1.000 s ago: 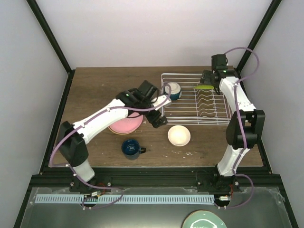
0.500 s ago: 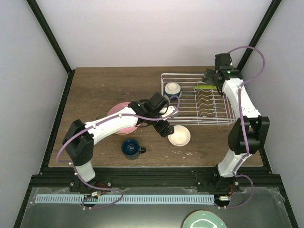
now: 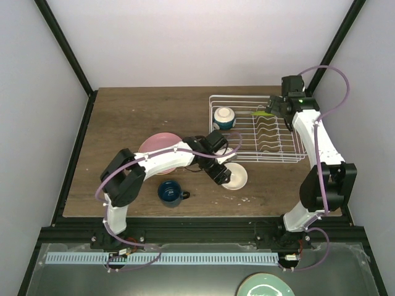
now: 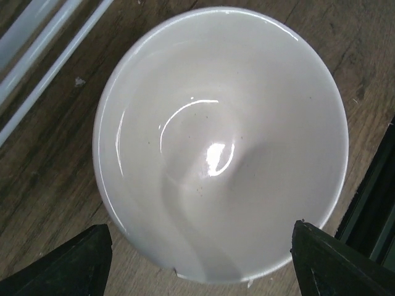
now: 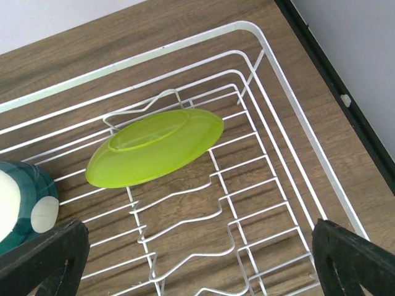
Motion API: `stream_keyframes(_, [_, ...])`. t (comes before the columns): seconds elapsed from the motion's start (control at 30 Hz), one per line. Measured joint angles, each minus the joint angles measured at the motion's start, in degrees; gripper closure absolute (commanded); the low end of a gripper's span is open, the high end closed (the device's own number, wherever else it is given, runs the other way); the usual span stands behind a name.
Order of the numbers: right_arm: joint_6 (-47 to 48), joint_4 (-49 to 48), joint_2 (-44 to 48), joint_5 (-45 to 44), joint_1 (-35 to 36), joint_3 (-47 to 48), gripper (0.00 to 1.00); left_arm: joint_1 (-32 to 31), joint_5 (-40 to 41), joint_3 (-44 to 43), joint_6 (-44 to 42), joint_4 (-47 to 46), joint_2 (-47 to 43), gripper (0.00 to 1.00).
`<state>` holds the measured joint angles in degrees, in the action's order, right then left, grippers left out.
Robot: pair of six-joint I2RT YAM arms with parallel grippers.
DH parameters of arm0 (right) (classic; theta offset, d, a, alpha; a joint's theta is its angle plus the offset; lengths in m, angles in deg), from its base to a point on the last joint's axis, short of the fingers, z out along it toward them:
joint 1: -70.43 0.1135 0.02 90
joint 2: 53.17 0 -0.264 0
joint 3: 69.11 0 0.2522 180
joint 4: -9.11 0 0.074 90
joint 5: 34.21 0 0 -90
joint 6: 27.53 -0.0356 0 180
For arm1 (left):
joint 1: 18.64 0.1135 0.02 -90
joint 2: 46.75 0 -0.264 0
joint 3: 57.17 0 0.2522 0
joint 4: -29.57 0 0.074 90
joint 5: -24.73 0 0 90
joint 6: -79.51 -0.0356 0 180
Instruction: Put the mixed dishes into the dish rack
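Observation:
A cream bowl [image 3: 236, 177] [image 4: 219, 142] sits upright on the table in front of the dish rack [image 3: 290, 158] [image 5: 185, 44]. My left gripper [image 3: 223, 174] [image 4: 200, 259] is open and low over it, one finger on each side of its near rim. A lime green plate [image 3: 264, 114] [image 5: 154, 148] stands in the rack's dividers. My right gripper [image 3: 278, 106] [image 5: 200, 259] hangs open above the rack and holds nothing. Another bowl [image 3: 224, 117] [image 5: 24, 197], teal outside, rests in the rack's left part. A dark blue mug [image 3: 170, 192] and a pink plate [image 3: 157, 145] lie on the table.
The pink plate tops a stack partly hidden by my left arm. A pale teal plate [image 3: 265, 286] lies off the table at the bottom edge. Black frame posts stand at the table's back corners.
My left arm has swung from the rack's left edge forward and right to the cream bowl, and its jaws have narrowed somewhat. My right gripper has backed slightly away from the green plate.

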<state>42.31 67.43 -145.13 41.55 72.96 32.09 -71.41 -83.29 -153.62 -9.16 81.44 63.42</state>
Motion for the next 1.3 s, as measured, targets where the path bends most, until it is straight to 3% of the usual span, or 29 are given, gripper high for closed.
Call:
stream_keyframes(0.5, [2.80, 0.35, 2.32, -3.15, 0.00, -1.38, 0.00, -0.04, -0.57, -5.44, 0.72, -0.37, 7.10, 0.25])
stream_keyframes(0.9, [3.50, -0.31, 2.67, -3.43, 0.00, -4.20, 0.00, 0.02, -0.37, -5.90, -0.59, 0.59, 8.55, 0.67])
stream_keyframes(1.3, [3.67, -0.87, 3.39, -3.45, 0.00, -5.44, 0.00, 0.09, -3.37, -6.23, -2.56, 0.46, 8.61, 0.88])
